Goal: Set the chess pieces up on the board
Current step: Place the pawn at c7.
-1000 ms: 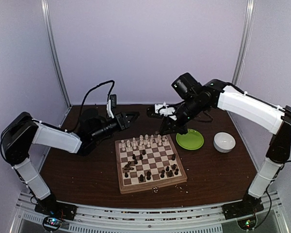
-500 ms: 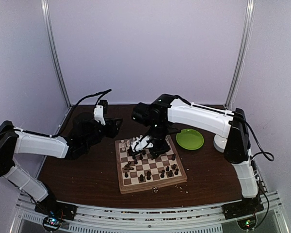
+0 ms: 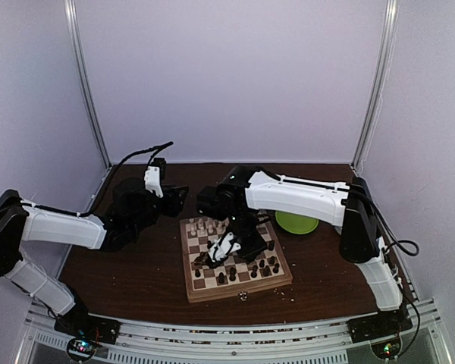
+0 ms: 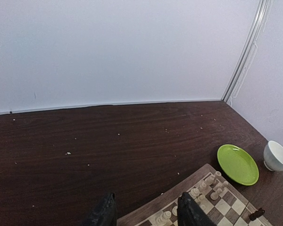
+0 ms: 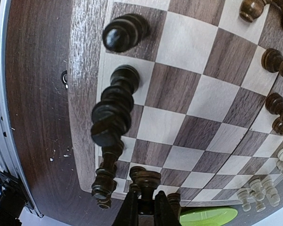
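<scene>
Top view: right arm (image 3: 296,197) folds down over the square chequered wooden chessboard (image 3: 212,292) mid-table, and left arm (image 3: 61,227) lies low just beside it. Left wrist cam: left gripper (image 4: 146,207) is partly open with nothing in it. Right wrist cam: right gripper (image 5: 146,207) pinches a dark brown turned chess piece (image 5: 145,180).

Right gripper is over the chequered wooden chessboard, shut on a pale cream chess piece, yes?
Not cream. The right gripper over the chequered wooden chessboard is shut on a dark brown chess piece, as the right wrist view shows.
</scene>
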